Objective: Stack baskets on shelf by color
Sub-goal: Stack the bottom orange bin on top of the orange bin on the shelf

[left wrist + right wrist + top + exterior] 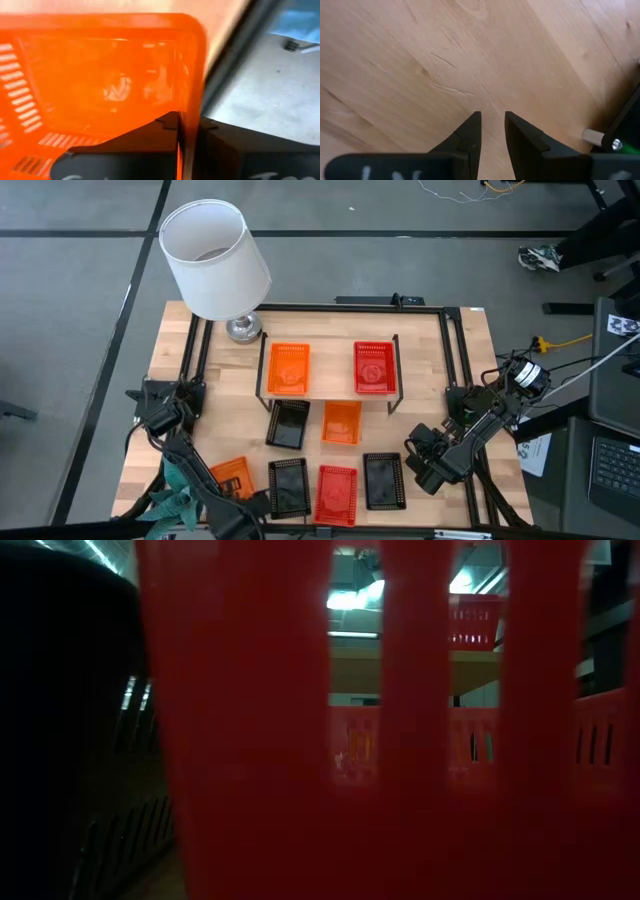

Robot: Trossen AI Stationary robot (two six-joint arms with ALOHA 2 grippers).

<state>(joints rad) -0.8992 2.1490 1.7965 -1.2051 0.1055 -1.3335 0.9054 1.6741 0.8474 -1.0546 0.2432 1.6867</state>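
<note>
My left gripper (187,131) pinches the side wall of an orange basket (232,476) at the table's 7 o'clock corner, close to the edge. My right gripper (492,131), fingers nearly together with a narrow gap and nothing between them, hangs over bare wood (420,65) at 4 o'clock. On the shelf (330,375) sit an orange basket (288,368) and a red one (374,368); its centre strip is free. Six baskets crowd the front.

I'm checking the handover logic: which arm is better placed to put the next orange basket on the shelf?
Left. The left gripper is shut on the rim of an orange plastic mesh basket at the table's front left. The right gripper holds nothing, above bare tabletop at the right.
</note>
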